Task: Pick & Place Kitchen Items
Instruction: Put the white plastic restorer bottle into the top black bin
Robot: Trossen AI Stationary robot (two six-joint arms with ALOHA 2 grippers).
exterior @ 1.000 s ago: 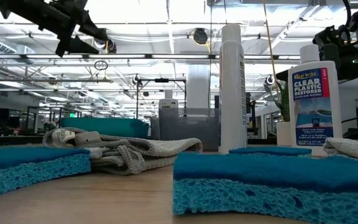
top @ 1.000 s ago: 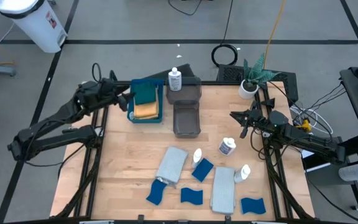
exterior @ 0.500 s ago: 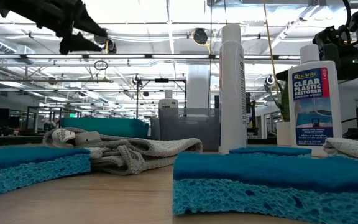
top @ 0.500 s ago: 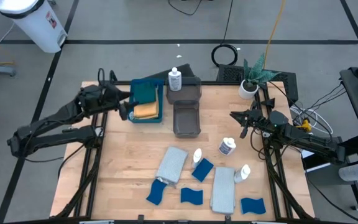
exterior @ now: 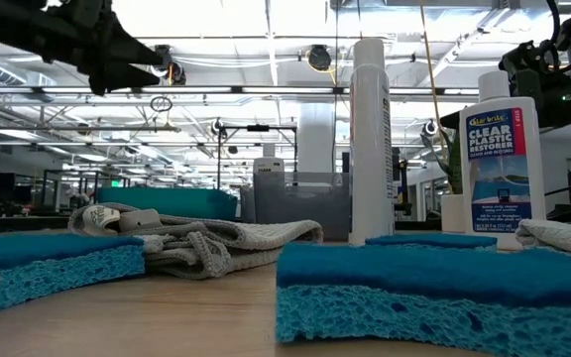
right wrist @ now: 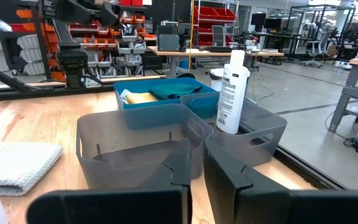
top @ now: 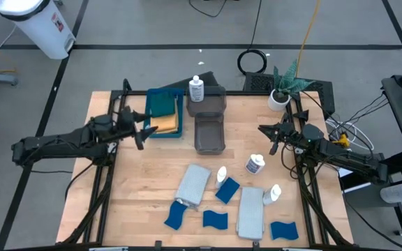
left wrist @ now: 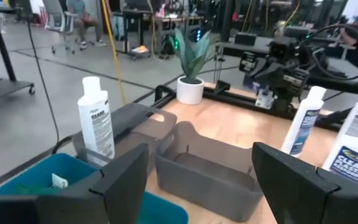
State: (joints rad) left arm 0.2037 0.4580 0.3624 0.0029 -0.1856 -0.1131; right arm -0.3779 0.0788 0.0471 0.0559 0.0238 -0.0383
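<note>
Folded cloths [top: 163, 113] in tray; left hand [top: 144, 131] beside, spread, empty; right hand [top: 269, 139] pressed together, empty.

A blue tray [top: 147, 130] is set at the back of the wooden table [top: 145, 181], with two grey bins lined up just beside it: one [top: 216, 102] at the back edge, another [top: 209, 132] in front of that. A small potted plant [top: 282, 89] is parked at the far right corner, and a white trash can [top: 37, 24] is seen out on the floor
</note>
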